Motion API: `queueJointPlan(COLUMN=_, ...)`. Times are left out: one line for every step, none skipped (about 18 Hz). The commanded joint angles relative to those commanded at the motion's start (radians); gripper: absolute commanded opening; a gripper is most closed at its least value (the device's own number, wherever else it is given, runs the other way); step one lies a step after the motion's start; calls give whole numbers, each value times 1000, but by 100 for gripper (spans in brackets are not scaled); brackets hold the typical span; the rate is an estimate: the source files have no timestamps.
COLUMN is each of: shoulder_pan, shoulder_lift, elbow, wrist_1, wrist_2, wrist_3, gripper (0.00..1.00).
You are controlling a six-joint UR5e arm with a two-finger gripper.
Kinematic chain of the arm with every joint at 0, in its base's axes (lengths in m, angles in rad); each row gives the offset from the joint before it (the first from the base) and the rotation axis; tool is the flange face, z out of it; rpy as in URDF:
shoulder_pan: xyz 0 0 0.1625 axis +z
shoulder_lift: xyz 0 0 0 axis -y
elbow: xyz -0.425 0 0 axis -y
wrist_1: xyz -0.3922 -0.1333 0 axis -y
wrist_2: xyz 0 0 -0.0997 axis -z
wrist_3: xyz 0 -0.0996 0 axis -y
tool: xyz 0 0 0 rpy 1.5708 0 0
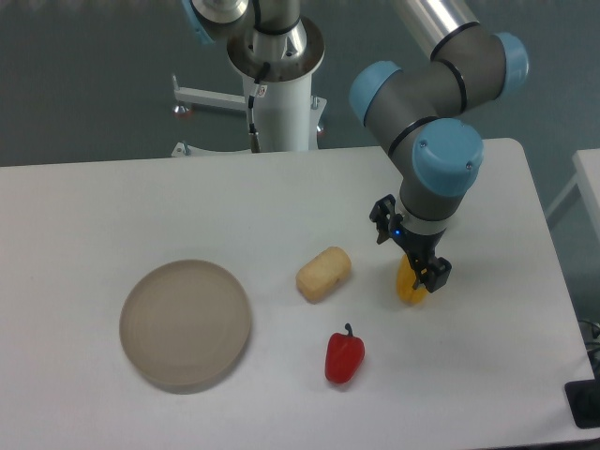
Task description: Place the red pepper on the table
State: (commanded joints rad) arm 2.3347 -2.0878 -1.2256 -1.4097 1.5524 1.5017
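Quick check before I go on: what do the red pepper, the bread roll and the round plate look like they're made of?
Red pepper: probably moulded plastic, glossy, with a sheen on its skin and a dark stem. Bread roll: matte tan, likely plastic or foam; I can't tell which. Round plate: flat tan-grey disc, dull finish, maybe plastic or wood composite.
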Motion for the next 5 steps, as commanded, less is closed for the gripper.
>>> queueJointPlan(shoulder_pan=2, shoulder_lift=2, elbow=-3, wrist_1=0, wrist_2=0, wrist_3=5, gripper=100)
queueJointPlan(shoulder_pan=5, shoulder_lift=3, elbow=-5, wrist_1=0, wrist_2=-6, wrist_3=11, gripper=100)
queueJointPlan(shoulder_pan=8, shoulder_lift=6, elbow=-6, wrist_1=0, wrist_2=-11, wrist_3=15, gripper=100)
queueJointPlan(shoulder_pan=8, shoulder_lift=6, elbow=-9, wrist_1=0, wrist_2=-11, wrist_3=20, gripper=100)
queueJointPlan(shoulder_pan=8, shoulder_lift=6, elbow=-9, wrist_1=0, wrist_2=-11, wrist_3=20, gripper=100)
